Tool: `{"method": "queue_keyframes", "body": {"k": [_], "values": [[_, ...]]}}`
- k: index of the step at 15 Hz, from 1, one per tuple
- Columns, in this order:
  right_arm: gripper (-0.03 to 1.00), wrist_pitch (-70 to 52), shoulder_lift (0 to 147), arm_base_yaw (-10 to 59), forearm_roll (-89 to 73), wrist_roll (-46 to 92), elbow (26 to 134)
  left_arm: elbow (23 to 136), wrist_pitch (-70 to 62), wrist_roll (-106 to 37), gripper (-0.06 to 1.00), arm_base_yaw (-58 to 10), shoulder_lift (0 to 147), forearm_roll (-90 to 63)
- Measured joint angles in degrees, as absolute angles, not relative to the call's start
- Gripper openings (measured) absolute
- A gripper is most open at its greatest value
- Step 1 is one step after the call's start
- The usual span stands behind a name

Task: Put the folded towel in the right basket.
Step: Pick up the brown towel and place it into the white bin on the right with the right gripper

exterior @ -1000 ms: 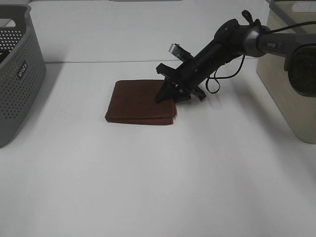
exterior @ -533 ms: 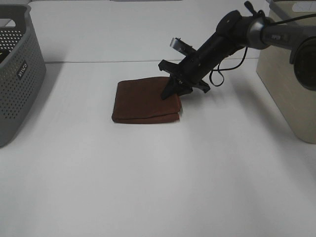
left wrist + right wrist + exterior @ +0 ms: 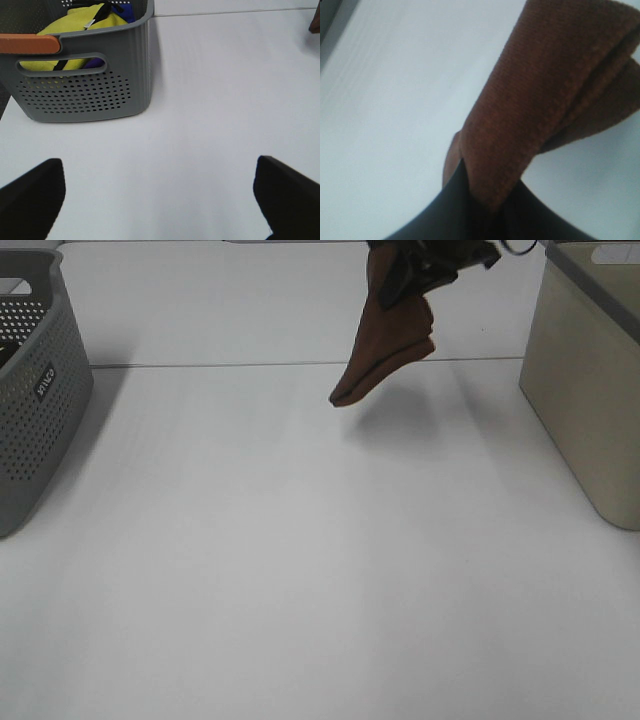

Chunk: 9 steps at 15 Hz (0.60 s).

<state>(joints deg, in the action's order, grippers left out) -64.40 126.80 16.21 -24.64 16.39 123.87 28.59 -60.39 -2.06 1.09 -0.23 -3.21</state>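
Note:
The folded brown towel (image 3: 388,340) hangs in the air at the top middle of the exterior high view, pinched at its upper end by my right gripper (image 3: 412,270). The towel droops down and to the left, well above the white table (image 3: 300,560). In the right wrist view the towel (image 3: 555,95) fills the frame, clamped between the dark fingers (image 3: 465,205). The beige right basket (image 3: 590,380) stands at the right edge. My left gripper (image 3: 160,200) is open and empty over the table near the grey basket (image 3: 85,85).
The grey perforated basket (image 3: 30,390) stands at the left edge and holds yellow and blue items (image 3: 85,25). The table's back edge (image 3: 250,364) runs behind the hanging towel.
My right gripper has lifted the towel off the table and carried it up and to the right. The towel now hangs instead of lying flat.

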Motion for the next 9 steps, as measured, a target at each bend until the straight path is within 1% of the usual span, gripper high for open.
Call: {"method": "queue_keyframes", "body": {"k": [6, 7, 9], "values": [[0.09, -68.3, 111.5, 15.9, -7.0, 11.5, 123.9, 28.6, -60.4, -2.1, 0.97, 1.1, -0.2, -3.2], [0.09, -69.4, 110.0, 15.1, -6.0, 11.3, 123.9, 28.6, -60.4, -2.1, 0.97, 1.1, -0.2, -3.2], [0.09, -70.0, 108.0, 11.1, -5.6, 11.3, 123.9, 28.6, -60.4, -2.1, 0.97, 1.1, -0.2, -3.2]]}}
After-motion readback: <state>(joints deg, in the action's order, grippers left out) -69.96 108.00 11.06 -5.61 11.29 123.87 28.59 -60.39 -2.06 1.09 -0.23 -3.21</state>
